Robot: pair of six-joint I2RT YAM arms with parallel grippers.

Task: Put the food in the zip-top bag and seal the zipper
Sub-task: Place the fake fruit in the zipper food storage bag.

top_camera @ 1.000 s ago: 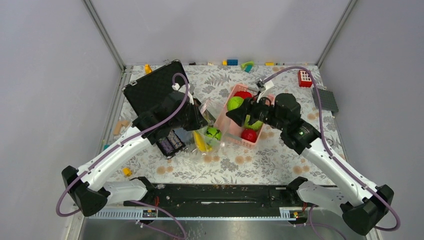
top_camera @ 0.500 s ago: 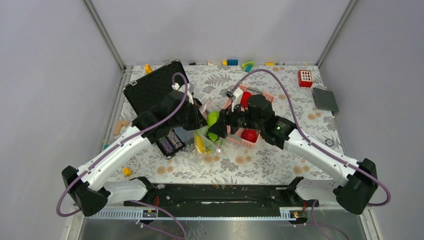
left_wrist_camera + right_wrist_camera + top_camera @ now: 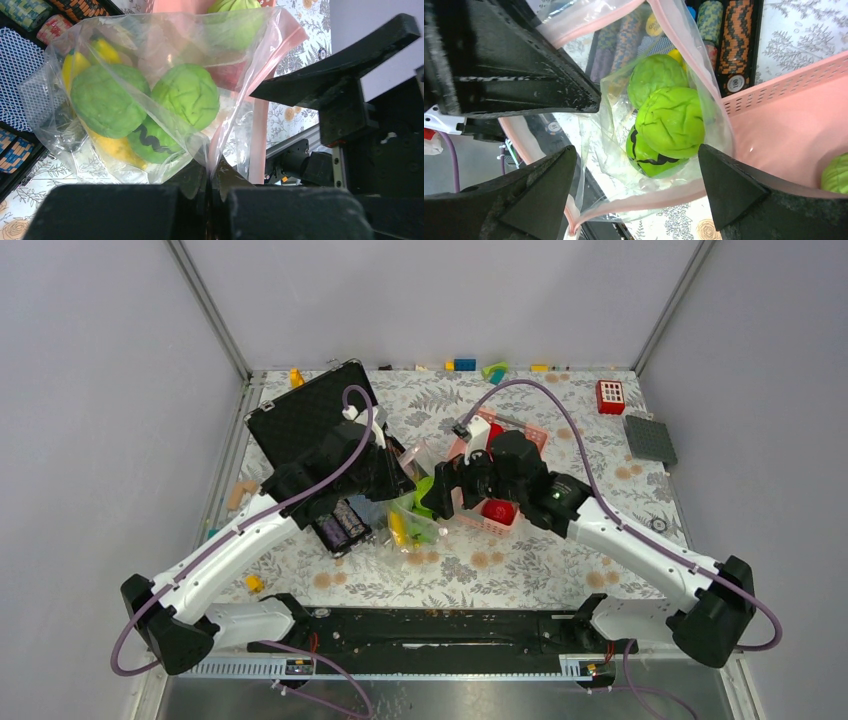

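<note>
- Judged from the layout, the step in hand is loading; sealing has not begun.
- The left hand (image 3: 210, 182) is clenched on the edge of the bag (image 3: 240, 115), holding its mouth up towards the basket (image 3: 784, 130).
- The right hand (image 3: 636, 150) is released, its fingers spread wide and empty at the bag's mouth.
- The bag holds a cabbage (image 3: 671, 122), a green fruit (image 3: 656, 72), another green fruit with a black squiggle (image 3: 649, 157) and a banana (image 3: 112, 147).
- The zipper (image 3: 684, 45), a pink-tinted strip, gapes unsealed.
- The basket, just beside the bag, holds a red apple (image 3: 497, 511) and at least one more green piece (image 3: 836, 172).
- Next, the right hand likely needs to reach into the basket for the apple. The bag is limp, so the left hand must hold the mouth open.
</note>
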